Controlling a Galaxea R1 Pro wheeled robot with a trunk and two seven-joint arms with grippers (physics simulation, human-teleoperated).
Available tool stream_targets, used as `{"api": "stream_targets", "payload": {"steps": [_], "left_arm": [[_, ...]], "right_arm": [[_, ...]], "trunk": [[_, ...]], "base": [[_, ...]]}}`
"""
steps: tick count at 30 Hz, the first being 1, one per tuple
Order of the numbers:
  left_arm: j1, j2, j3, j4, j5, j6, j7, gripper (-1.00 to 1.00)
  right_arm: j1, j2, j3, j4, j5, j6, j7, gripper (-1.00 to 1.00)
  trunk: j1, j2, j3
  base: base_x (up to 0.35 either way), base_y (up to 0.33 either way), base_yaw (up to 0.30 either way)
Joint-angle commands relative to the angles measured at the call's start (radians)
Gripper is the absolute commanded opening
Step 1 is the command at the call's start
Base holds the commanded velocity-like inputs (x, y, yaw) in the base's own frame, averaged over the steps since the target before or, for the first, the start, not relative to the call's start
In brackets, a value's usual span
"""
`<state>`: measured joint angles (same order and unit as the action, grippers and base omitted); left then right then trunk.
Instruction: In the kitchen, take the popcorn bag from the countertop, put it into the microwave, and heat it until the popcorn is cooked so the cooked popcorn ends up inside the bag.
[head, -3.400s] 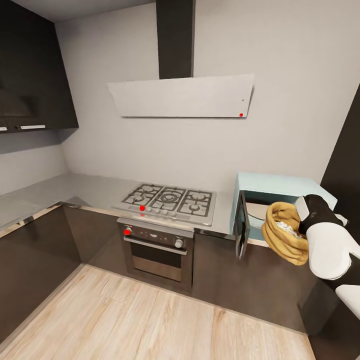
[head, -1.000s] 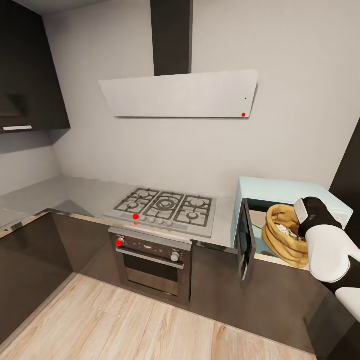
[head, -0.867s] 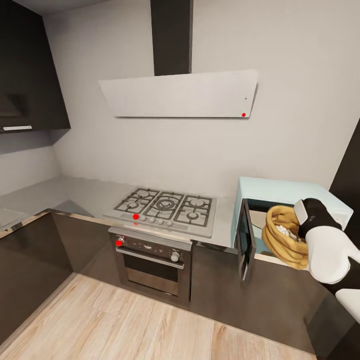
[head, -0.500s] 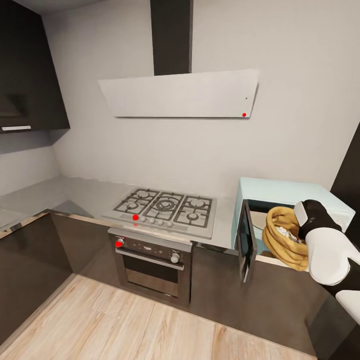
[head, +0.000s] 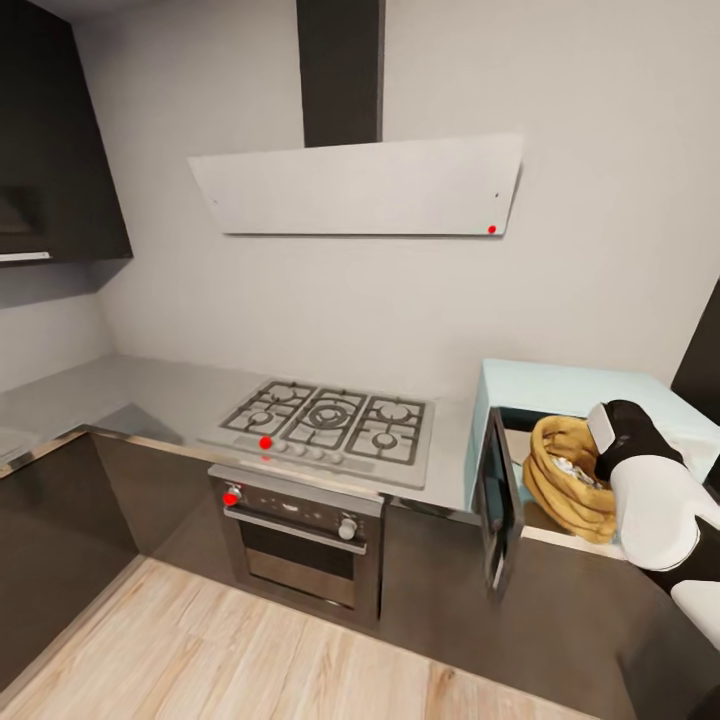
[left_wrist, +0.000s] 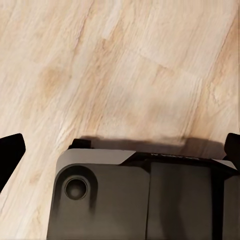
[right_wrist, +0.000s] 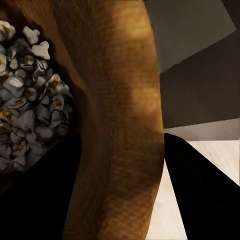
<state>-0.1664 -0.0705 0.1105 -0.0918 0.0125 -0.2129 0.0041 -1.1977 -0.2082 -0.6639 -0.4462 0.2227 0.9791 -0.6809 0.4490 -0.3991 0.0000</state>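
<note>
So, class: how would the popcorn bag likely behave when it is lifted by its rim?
The bag looks like wrinkled cloth, so probably floppy and sagging. It holds small popcorn pieces, so likely light. Its mouth is open, so tilting might spill them. The right gripper seems to pinch the rim.

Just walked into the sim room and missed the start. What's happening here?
The robot's right claw is shut on the rim of the popcorn bag, holding it at the mouth of the open mint-blue microwave on the countertop. Popcorn fills the bag. The left claw hangs open over the wood floor.
</note>
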Motion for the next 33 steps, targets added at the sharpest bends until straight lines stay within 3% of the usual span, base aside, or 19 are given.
{"api": "stream_targets", "payload": {"steps": [1, 33], "left_arm": [[-0.001, 0.0, 0.005, 0.001, 0.0, -0.003, 0.0, 1.0], [0.0, 0.0, 0.005, 0.001, 0.001, -0.003, 0.0, 1.0]], "right_arm": [[-0.002, 0.001, -0.002, -0.002, 0.011, -0.007, 0.004, -1.0], [-0.001, 0.001, -0.002, -0.003, 0.011, -0.007, 0.006, -1.0]], "trunk": [[0.001, -0.001, 0.0], [0.001, -0.001, 0.0]], "base": [[0.334, -0.083, 0.0], [0.064, -0.04, 0.0]]}}
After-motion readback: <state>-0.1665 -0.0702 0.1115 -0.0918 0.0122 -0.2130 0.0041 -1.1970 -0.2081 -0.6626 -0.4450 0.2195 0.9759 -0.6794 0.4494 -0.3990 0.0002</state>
